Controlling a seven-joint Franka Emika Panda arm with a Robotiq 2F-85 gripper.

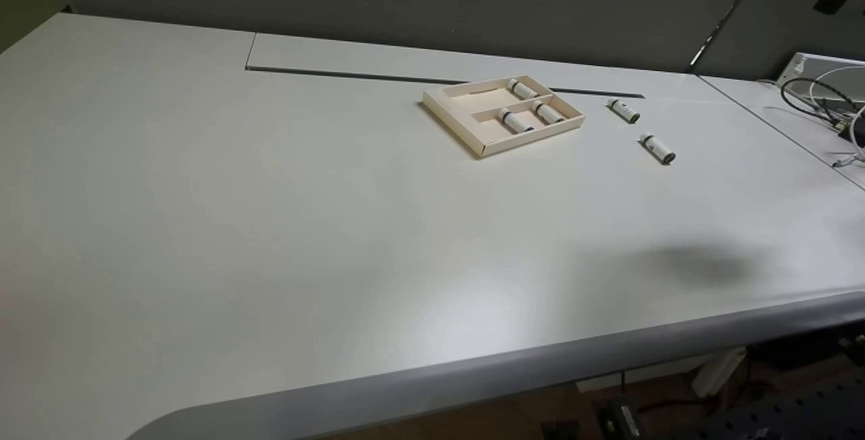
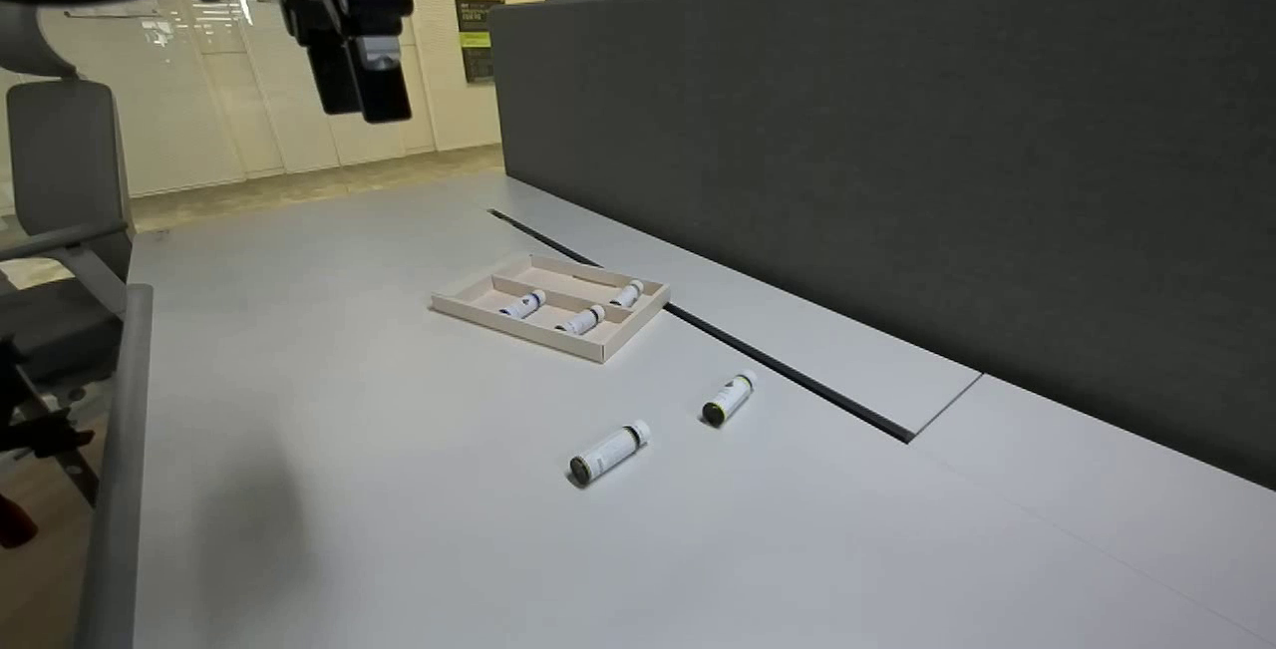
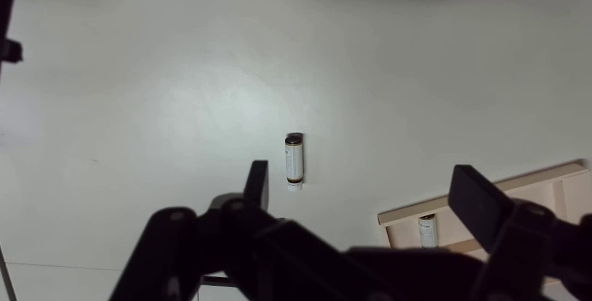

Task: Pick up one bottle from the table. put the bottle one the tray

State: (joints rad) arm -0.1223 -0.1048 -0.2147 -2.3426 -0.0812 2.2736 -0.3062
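Grey-white tabletop (image 2: 399, 529) against a dark grey partition (image 2: 877, 180), with a black gripper (image 3: 362, 174) above, fingers (image 3: 478, 204) spread wide apart
Two small white bottles (image 2: 610, 453) lie sideways near a beige tray (image 1: 456, 115), which holds three similar bottles (image 1: 517, 121), two in one compartment, one in another

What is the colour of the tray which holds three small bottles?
The tray is plain pale beige; this shows best in an exterior view.
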